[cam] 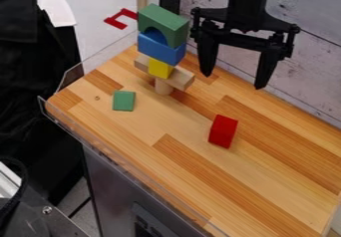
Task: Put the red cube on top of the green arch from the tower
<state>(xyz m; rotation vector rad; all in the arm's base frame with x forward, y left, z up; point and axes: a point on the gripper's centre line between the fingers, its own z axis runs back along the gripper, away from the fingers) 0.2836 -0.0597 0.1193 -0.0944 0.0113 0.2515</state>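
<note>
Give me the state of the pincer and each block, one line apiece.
Pincer: open, empty, above the table.
Red cube: on the table, apart from the tower, not yet stacked.
Green arch: topmost in the tower, opening down, nothing on it.
Blue block: under the arch.
Yellow block: under the blue one.
Plank: lying flat under the yellow one.
Cylinder: upright, tower's base.
Green block: loose on the table.
</note>
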